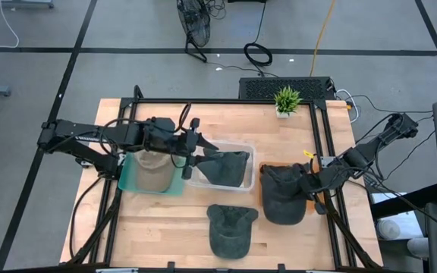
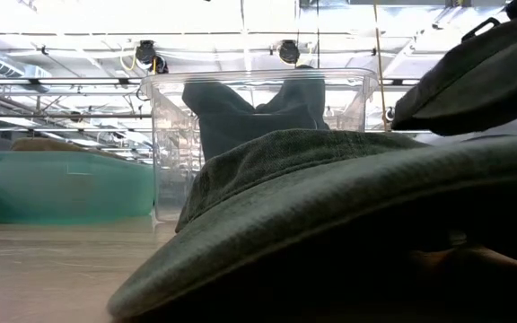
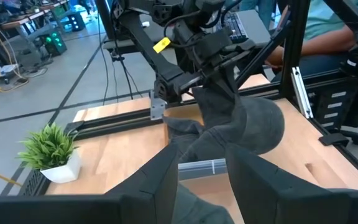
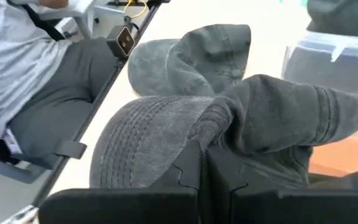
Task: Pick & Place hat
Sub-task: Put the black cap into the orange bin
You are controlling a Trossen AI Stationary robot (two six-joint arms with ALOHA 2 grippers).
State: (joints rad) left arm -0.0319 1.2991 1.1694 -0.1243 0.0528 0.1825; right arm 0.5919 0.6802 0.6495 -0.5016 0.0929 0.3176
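My left gripper (image 1: 197,157) is part open above a dark grey hat (image 1: 227,165) that rests in a clear plastic bin (image 1: 243,145) at mid-table. In the low view, the hat (image 2: 240,112) stands up inside the bin (image 2: 164,144), its top at the rim. My right gripper (image 1: 309,182) is shut on a second dark grey hat (image 1: 281,196) right of the bin. This hat is lifted and shows in the low view (image 2: 478,81). A third dark hat (image 1: 230,229) lies flat on the table near the front edge. My left gripper (image 3: 202,186) has nothing between its two fingers, coming from the table's left side over the bin's rim. The hat rests below the fingers inside the bin. My right gripper (image 4: 204,171) pinches a bunched fold of the hat's cloth (image 4: 225,127) between its two fingers, where the crown meets the stitched brim (image 4: 142,143). The fingers come from the table's right side. The hat hangs from them, clear of the table.
A teal bin (image 1: 131,182) with a tan hat (image 1: 152,161) stands left of the clear bin. A small potted plant (image 1: 287,101) sits at the far edge. A black metal frame (image 1: 331,144) runs around the table. A seated person (image 4: 30,74) is beside the table.
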